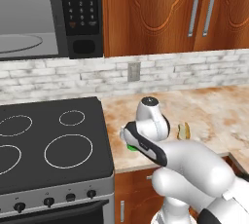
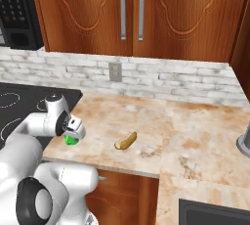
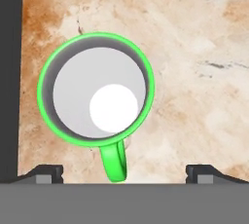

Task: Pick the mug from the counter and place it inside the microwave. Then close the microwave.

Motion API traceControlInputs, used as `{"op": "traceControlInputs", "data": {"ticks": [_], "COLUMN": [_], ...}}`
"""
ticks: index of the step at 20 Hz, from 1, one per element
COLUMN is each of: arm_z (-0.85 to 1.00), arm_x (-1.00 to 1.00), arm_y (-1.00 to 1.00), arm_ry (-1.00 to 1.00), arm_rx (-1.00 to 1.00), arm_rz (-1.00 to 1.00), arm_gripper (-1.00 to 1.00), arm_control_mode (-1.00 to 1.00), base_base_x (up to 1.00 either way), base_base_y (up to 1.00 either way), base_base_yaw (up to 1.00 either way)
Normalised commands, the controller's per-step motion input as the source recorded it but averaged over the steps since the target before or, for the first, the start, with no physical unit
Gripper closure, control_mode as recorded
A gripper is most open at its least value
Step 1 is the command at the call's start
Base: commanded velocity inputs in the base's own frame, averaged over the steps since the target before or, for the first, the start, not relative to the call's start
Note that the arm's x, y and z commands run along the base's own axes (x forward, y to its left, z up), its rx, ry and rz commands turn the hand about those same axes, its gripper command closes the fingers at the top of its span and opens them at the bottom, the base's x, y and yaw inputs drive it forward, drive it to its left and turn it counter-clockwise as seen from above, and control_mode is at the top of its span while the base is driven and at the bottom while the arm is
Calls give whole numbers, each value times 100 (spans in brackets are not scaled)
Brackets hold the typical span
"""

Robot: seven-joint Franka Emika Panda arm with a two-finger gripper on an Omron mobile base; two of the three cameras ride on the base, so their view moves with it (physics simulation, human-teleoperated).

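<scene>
The green mug point(image 3: 96, 89) stands upright on the beige counter point(image 3: 194, 47), seen straight from above, with its grey inside showing and its handle pointing to the view's bottom. My gripper point(image 3: 125, 173) hovers directly over it, open, its two fingertips point(image 3: 48, 173) wide apart and nothing between them. From the base views just a sliver of the mug point(image 1: 131, 147) point(image 2: 72, 140) peeks out under the hand, near the counter's point(image 2: 146, 121) front edge by the stove. The microwave point(image 1: 80, 9) point(image 2: 14, 9) hangs above the stove, its grey interior and turntable exposed.
A black stovetop point(image 1: 48, 140) point(image 2: 19, 101) borders the mug's left side. A small brown-and-yellow food item point(image 1: 183, 130) point(image 2: 126, 141) lies on the counter to the right. A grey appliance point(image 2: 244, 143) stands at the far right edge. Wooden wall cabinets point(image 2: 132, 13) hang above.
</scene>
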Motion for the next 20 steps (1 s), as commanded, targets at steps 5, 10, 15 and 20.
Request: {"op": "traceControlInputs", "data": {"ticks": [5,10,15,20], "arm_z": [0,0,-4,-12], "arm_x": [21,7,0,-1], "arm_y": [5,13,17,1], "arm_ry": [0,0,0,0], "arm_rx": [0,0,0,0], "arm_rz": [0,0,0,0], "arm_gripper": [-100,-100,-100,-100], "arm_control_mode": [-100,-100,-100,-100], "base_base_x": [0,0,0,0], "base_base_y": [0,0,0,0], "base_base_yaw": [0,0,0,0]}}
